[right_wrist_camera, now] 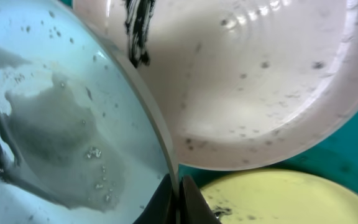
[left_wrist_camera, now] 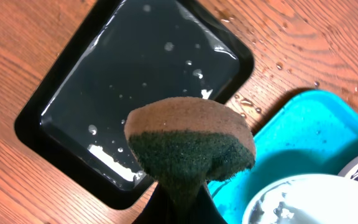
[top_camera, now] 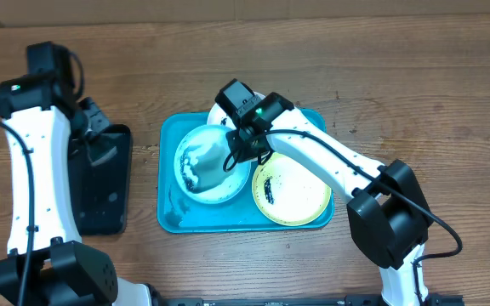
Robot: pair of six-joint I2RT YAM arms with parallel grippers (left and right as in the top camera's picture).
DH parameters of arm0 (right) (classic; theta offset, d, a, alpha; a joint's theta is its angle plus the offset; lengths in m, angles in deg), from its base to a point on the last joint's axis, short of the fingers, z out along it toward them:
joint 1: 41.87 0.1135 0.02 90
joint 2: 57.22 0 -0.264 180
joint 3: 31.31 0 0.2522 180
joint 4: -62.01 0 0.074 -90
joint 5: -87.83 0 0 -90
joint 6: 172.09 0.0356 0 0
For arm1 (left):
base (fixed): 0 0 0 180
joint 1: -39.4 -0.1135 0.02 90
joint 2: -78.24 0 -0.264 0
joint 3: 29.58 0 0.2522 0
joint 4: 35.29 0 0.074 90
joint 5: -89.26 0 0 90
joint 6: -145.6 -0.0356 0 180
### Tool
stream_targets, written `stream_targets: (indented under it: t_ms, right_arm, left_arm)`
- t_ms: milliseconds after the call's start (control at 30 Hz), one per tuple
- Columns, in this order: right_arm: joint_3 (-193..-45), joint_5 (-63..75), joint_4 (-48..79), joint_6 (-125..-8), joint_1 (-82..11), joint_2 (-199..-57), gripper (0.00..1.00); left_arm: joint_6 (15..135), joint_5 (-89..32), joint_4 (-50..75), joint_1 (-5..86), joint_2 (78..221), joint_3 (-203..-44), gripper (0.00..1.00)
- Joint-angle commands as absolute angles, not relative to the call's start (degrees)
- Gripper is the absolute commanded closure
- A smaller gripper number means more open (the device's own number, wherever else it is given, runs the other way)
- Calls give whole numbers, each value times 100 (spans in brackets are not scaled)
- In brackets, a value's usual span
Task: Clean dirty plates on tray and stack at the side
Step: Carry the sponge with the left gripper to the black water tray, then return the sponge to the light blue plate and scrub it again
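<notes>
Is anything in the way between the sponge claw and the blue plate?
Nothing visible. The left claw holds the sponge above the black tray; only the turquoise tray's low rim lies before the light blue plate.

1. The turquoise tray (top_camera: 171,136) lies flat at mid-table, wet, and holds two plates.
2. The light blue plate (top_camera: 202,166) is held up over the tray's left, wet and dark-smeared. Its right rim is pinched by the right gripper (top_camera: 230,159) and overlaps the white plate.
3. The white plate (top_camera: 219,114) is at the far edge, speckled, and mostly hidden.
4. The yellow-green plate (top_camera: 298,195) lies flat at the near right, smeared on its left side.
</notes>
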State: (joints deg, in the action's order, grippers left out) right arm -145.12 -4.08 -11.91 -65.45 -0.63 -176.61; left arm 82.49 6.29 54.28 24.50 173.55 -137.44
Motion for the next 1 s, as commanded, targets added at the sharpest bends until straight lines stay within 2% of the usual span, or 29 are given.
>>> stream_targets:
  t_ms: [0,267,433,733,967]
  right_arm:
    - [-15111,-1309,-1517,-6584,-48,-17390,96]
    - [-15691,-2334,-2135,-6599,477,-17390,96]
    - [-15590,-1540,-1993,-6577,584,-17414,96]
    - [-14880,-56,-1390,-6383,123,-17504,96]
    - [-14014,484,-780,-6142,-52,-17521,96]
  left_arm:
    - [8306,198,5375,2037,17342,-13819,96]
    - [8236,67,5454,1760,17373,-13718,96]
    - [7792,-230,5716,1867,17373,-13718,96]
    - [7338,-1181,6160,1963,17373,-13716,96]
    - [7058,-1384,6379,2512,17373,-13711,96]
